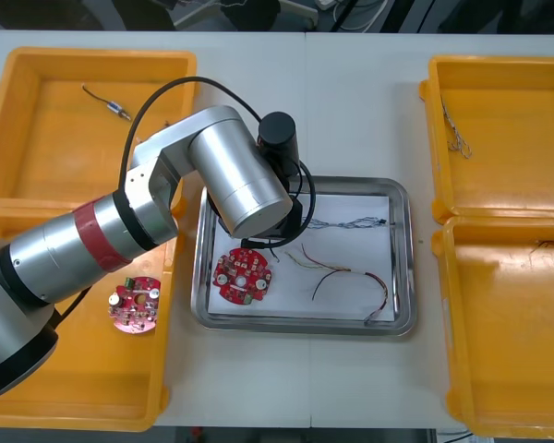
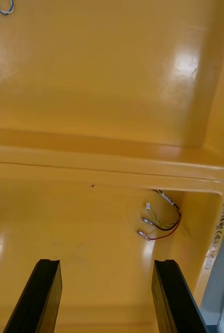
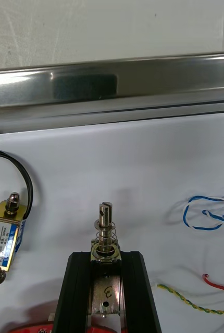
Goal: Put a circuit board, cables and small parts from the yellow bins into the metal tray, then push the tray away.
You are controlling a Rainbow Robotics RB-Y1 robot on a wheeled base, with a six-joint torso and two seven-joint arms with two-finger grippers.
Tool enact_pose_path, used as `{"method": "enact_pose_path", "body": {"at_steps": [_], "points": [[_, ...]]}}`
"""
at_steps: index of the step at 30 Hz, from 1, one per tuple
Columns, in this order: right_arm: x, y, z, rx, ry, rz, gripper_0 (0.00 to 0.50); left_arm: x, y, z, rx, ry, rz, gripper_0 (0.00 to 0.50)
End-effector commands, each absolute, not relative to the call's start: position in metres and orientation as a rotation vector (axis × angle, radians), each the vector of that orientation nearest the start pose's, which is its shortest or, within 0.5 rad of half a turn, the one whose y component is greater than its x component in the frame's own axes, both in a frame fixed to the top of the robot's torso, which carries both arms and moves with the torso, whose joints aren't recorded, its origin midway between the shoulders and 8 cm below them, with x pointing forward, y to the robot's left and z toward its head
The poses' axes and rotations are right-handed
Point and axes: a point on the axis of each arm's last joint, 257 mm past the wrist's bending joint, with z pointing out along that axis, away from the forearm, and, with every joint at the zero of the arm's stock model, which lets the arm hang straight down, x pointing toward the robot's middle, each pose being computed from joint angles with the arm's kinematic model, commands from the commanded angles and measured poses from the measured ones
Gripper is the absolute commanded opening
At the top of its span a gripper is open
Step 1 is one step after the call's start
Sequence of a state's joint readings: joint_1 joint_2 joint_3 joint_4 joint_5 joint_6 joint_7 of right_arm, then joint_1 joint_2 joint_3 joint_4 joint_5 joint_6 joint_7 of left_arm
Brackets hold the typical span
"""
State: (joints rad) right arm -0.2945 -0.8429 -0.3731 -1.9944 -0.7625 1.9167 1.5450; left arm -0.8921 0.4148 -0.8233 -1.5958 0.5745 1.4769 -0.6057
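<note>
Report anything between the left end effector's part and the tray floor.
Nothing visible. The left end effector, shut on a small metal part, hangs over bare white floor of the metal tray; a second part and the blue and white cable lie off to its sides. The right end effector is open over a yellow bin.

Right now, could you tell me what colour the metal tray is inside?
The metal tray is white inside, clearest in the left wrist view.

Left arm (image 1: 166, 208) over the metal tray (image 1: 402, 318), left pincer (image 3: 106, 256) gripping a small metal part (image 3: 106, 221); right pincer (image 2: 107, 266) spread, right of tray.
</note>
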Motion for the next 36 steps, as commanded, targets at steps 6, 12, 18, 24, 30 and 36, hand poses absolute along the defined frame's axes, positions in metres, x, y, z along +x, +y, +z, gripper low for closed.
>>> {"method": "enact_pose_path", "body": {"at_steps": [6,12,18,24,30,36], "points": [[0.389,-0.434,-0.121,-0.039,2.571,-0.169,0.5,0.489,0.002,-0.236,0.091,2.602,-0.18,0.323],[0.379,-0.43,-0.13,-0.01,2.569,-0.152,0.5,0.49,0.003,-0.237,0.083,2.602,-0.177,0.5],[0.376,-0.426,-0.136,0.008,2.572,-0.124,0.5,0.49,0.003,-0.236,0.077,2.601,-0.179,0.5],[0.368,-0.426,-0.144,0.016,2.592,-0.121,0.5,0.491,0.014,-0.222,0.057,2.61,-0.121,0.5],[0.368,-0.424,-0.145,0.027,2.59,-0.101,0.5,0.501,0.03,-0.184,-0.019,2.606,-0.18,0.5],[0.368,-0.421,-0.145,0.036,2.584,-0.078,0.5,0.507,0.064,-0.154,-0.067,2.608,-0.178,0.5]]}}
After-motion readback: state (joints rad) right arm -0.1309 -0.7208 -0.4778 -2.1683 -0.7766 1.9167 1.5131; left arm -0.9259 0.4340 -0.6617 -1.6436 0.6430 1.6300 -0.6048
